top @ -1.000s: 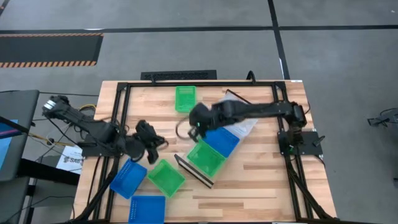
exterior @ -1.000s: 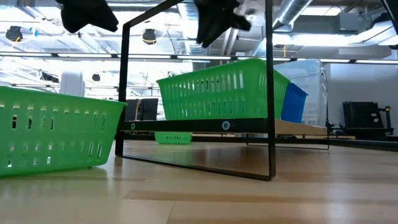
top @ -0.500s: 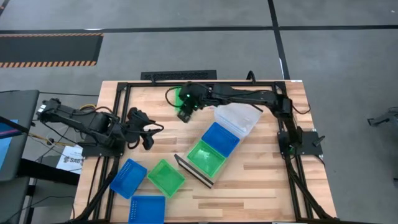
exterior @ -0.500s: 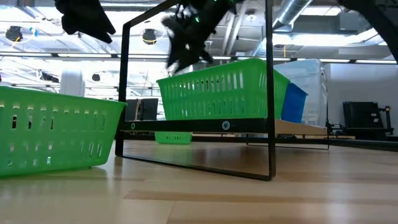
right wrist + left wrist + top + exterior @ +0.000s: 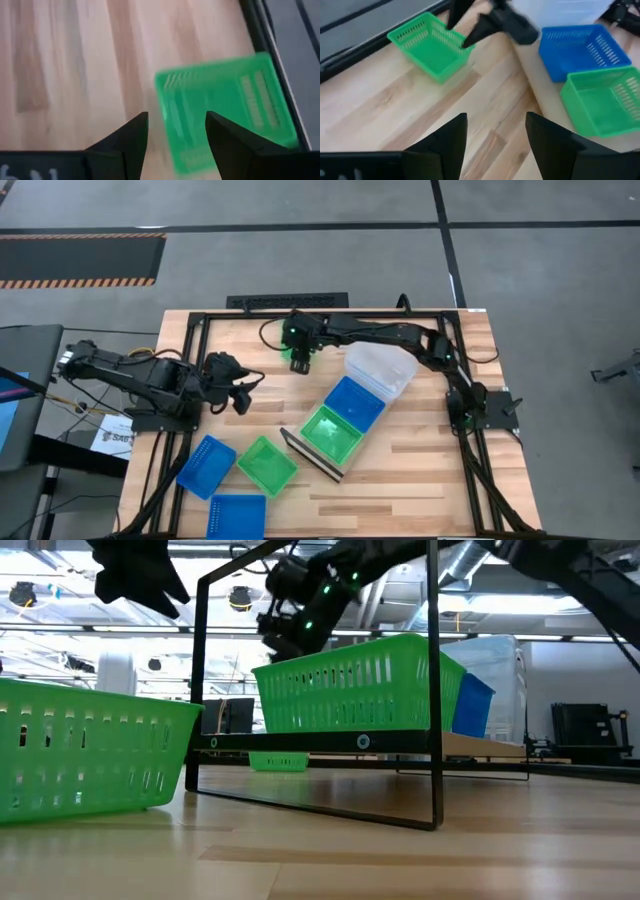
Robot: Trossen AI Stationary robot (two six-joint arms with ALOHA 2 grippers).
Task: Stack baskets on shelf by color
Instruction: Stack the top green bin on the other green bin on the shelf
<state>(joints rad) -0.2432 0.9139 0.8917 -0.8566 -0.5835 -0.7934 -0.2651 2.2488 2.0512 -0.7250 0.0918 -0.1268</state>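
Observation:
The shelf lies slantwise on the table and carries a green basket, a blue basket and a clear basket in a row. Another green basket rests flat on the table near the far edge. My right gripper hangs open just above its near end and touches nothing; in the high view it hides most of that basket. My left gripper is open over bare table at the left, holding nothing. A green basket and two blue ones sit front left.
A black frame runs around the table's far and side edges, close behind the far green basket. Bare wood lies between my left gripper and the shelf, and at the table's right front. The shelf's black end frame stands upright.
My right gripper has swung from above the shelf's blue basket toward the table's far left, come down and rolled, and now hangs over the far green basket. My left gripper has drawn a little toward the far edge. No basket has moved.

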